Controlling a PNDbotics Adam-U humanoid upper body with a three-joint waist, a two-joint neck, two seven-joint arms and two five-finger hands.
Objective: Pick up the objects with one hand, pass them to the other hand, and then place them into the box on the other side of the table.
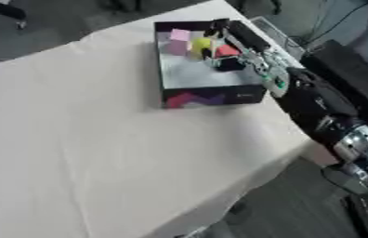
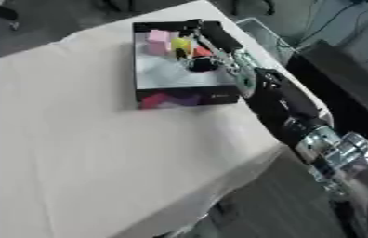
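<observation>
Rt hand [image 1: 238,52] over box [image 1: 207,97], lengthwise.

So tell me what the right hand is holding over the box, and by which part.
The right hand has its fingers round a red block, gripped by its sides inside the box.

Matt white cloth on table [image 1: 73,139], glossy dark box [image 1: 212,97] w/ pale smooth floor, shiny silver metal wrist [image 2: 338,148].
</observation>
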